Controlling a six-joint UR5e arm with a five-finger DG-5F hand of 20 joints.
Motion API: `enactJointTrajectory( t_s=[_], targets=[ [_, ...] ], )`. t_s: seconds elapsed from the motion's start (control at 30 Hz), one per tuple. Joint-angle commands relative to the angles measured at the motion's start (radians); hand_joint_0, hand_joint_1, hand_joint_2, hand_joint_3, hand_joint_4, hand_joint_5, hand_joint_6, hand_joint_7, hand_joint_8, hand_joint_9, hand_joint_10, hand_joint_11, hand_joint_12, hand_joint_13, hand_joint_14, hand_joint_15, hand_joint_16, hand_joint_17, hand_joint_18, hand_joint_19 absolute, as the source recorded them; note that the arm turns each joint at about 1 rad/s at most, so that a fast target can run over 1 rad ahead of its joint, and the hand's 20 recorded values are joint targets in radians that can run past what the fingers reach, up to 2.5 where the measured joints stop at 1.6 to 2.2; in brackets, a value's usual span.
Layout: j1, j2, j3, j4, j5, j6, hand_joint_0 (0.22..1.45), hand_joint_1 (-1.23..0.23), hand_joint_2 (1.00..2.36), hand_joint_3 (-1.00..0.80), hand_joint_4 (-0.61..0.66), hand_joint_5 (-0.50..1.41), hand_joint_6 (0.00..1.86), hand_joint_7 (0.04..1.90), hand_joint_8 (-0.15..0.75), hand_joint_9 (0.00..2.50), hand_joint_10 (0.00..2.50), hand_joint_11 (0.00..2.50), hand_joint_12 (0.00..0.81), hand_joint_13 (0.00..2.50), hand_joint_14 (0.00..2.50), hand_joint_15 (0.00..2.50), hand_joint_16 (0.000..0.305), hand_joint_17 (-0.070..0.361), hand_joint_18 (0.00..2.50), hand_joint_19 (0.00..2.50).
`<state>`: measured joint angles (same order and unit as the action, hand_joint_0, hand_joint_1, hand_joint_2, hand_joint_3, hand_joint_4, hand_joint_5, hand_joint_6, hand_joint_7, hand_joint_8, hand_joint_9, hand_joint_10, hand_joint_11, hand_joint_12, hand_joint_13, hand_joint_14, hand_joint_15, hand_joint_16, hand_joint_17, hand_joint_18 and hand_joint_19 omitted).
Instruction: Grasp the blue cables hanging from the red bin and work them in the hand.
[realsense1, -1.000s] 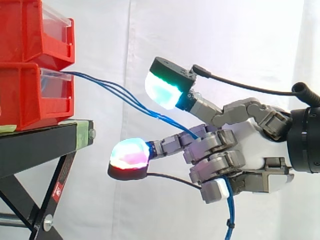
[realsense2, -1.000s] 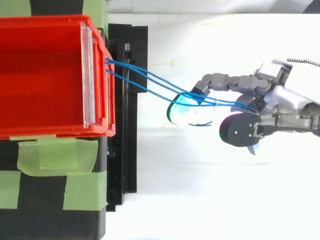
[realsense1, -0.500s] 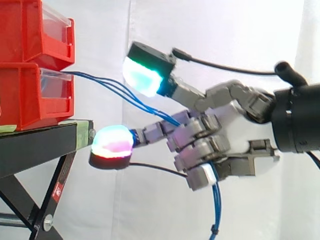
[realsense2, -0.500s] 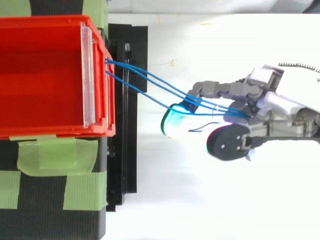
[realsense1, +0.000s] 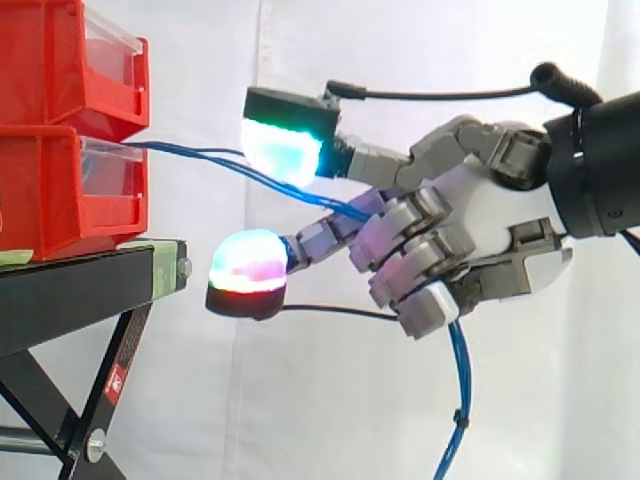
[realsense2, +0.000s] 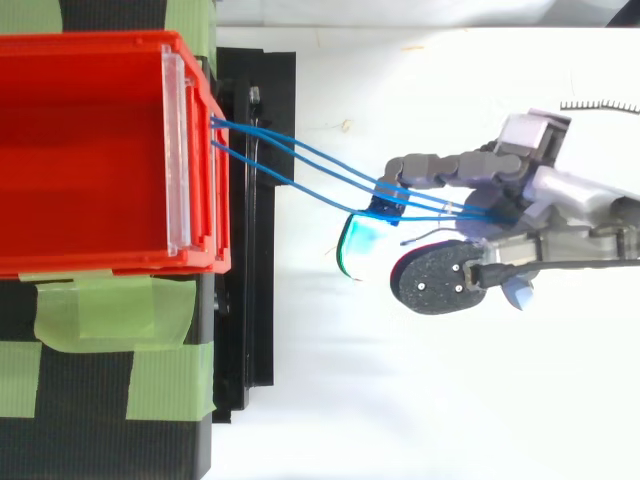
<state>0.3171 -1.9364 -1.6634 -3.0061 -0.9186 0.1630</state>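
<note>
Holding the blue cables (realsense1: 205, 160) in a curled clasp, the hand (realsense1: 480, 215) is hanging in the air well out from the red bin (realsense1: 50, 200), its lower fingers folding the strands against the palm. Two fingers are reaching toward the bin: one pad (realsense1: 283, 150), glowing green-cyan, is sitting just above the cables, and another, glowing magenta and red, is sitting below them. The cables are running from the bin's front edge, sloping gently down into the clasp and trailing out beneath the hand as a loose tail. In the top view they are fanning from the bin as separate strands and gathering at the fingers. They are looking thin, light and limp, probably slick, so a grip is likely working best where the strands are bunching near the palm. Pulling hard is risking dragging them out of the bin, which is sitting on the black stand (realsense1: 80, 290).
</note>
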Motion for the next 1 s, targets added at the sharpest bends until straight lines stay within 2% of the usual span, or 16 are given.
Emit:
enactJointTrajectory(
  t_s=[0.0,0.13,0.27,0.4,0.5,0.6,0.7,0.8,0.97],
  targets=[
    [-0.003,0.020,0.001,-0.010,0.000,0.000,0.82,-0.59,1.01,-0.88,0.15,0.33,0.00,1.35,0.430,1.60,2.50,2.50,0.727,1.91,2.50,1.98,0.224,0.168,2.20,0.72],
    [-0.007,0.031,0.001,-0.025,0.000,0.000,0.82,-0.59,1.00,-0.89,0.14,0.32,0.00,1.35,0.430,1.60,2.50,2.50,0.727,1.91,2.50,1.98,0.224,0.168,2.20,0.72],
    [-0.016,0.037,0.001,-0.076,0.000,0.009,0.82,-0.59,1.00,-0.89,0.15,0.33,0.00,1.35,0.430,1.60,2.50,2.50,0.727,1.91,2.50,1.98,0.224,0.168,2.20,0.72],
    [-0.021,0.037,0.001,-0.083,0.000,0.015,0.83,-0.58,1.00,-0.88,0.15,0.33,0.00,1.36,0.430,1.60,2.50,2.50,0.727,1.91,2.50,1.98,0.224,0.168,2.20,0.72],
    [-0.030,0.053,0.001,-0.096,0.000,0.027,0.84,-0.58,1.00,-0.88,0.16,0.33,0.00,1.36,0.430,1.60,2.50,2.50,0.727,1.91,2.50,1.98,0.224,0.168,2.20,0.72],
    [-0.049,0.071,0.001,-0.129,0.000,0.035,0.84,-0.58,1.01,-0.87,0.15,0.33,0.00,1.36,0.430,1.60,2.50,2.50,0.727,1.91,2.50,1.98,0.224,0.168,2.20,0.72],
    [-0.056,0.085,0.001,-0.140,0.001,0.030,0.85,-0.58,1.01,-0.86,0.15,0.33,0.00,1.36,0.430,1.60,2.50,2.50,0.727,1.91,2.50,1.98,0.224,0.168,2.20,0.72],
    [-0.059,0.093,0.001,-0.139,0.003,0.030,0.85,-0.58,1.01,-0.85,0.15,0.32,0.01,1.36,0.430,1.60,2.50,2.50,0.727,1.91,2.50,1.98,0.224,0.168,2.20,0.72],
    [-0.081,0.093,0.001,-0.132,0.011,0.033,0.86,-0.58,1.01,-0.82,0.14,0.32,0.06,1.34,0.430,1.60,2.50,2.50,0.727,1.91,2.50,1.98,0.224,0.168,2.20,0.72]
  ],
)
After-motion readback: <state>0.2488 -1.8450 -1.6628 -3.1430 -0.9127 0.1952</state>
